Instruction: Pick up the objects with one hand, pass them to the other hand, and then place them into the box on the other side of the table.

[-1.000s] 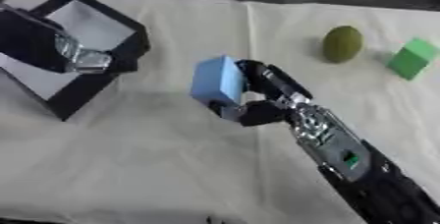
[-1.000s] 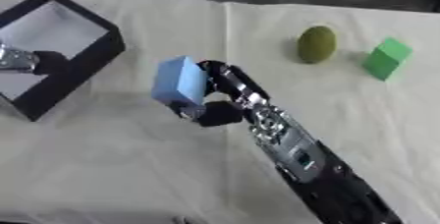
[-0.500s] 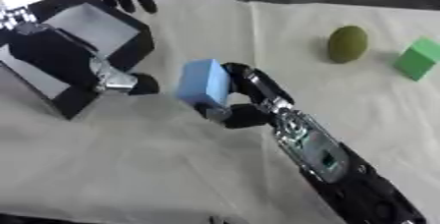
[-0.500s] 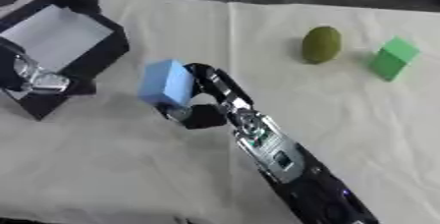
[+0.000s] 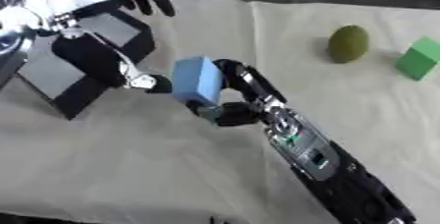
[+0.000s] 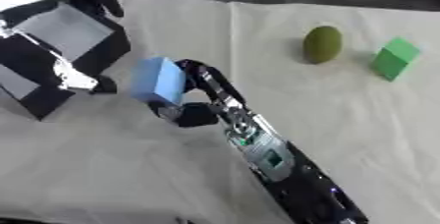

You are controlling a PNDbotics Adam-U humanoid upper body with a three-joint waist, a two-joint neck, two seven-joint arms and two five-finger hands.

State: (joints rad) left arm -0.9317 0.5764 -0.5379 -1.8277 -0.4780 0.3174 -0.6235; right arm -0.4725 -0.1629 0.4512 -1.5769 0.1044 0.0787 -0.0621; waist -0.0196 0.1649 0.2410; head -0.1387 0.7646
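Over the desk centre-left, right hand grasps the blue block, held just off the box; no readable writing anywhere. Since half a second ago block shifted further left, and left hand now reaches up to its left face, grip state can't tell; olive ball and green cube unmoved far right
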